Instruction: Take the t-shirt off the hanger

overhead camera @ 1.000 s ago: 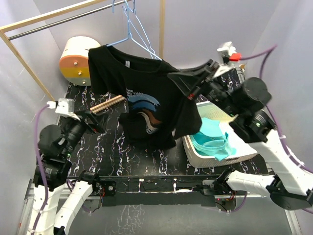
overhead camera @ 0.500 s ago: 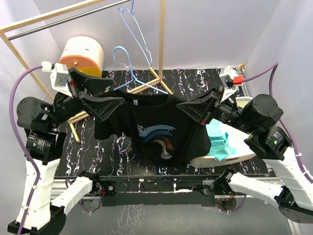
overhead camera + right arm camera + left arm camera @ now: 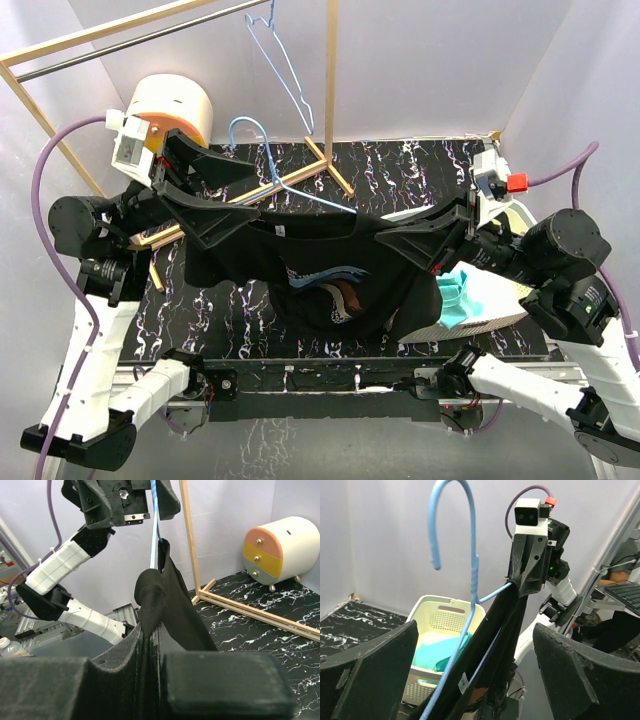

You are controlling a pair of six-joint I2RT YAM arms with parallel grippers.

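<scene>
The left gripper's (image 3: pixel 475 625) jaws stand wide at the t-shirt's (image 3: pixel 320 280) 9 o'clock shoulder, clamping nothing. The t-shirt hangs stretched above the tabletop (image 3: pixel 400 165) with the blue hanger (image 3: pixel 474 565) inside its collar. At 3 o'clock, the right gripper's (image 3: pixel 152 642) jaws pinch the other shoulder. Sliding the hanger out remains, I judge.
</scene>
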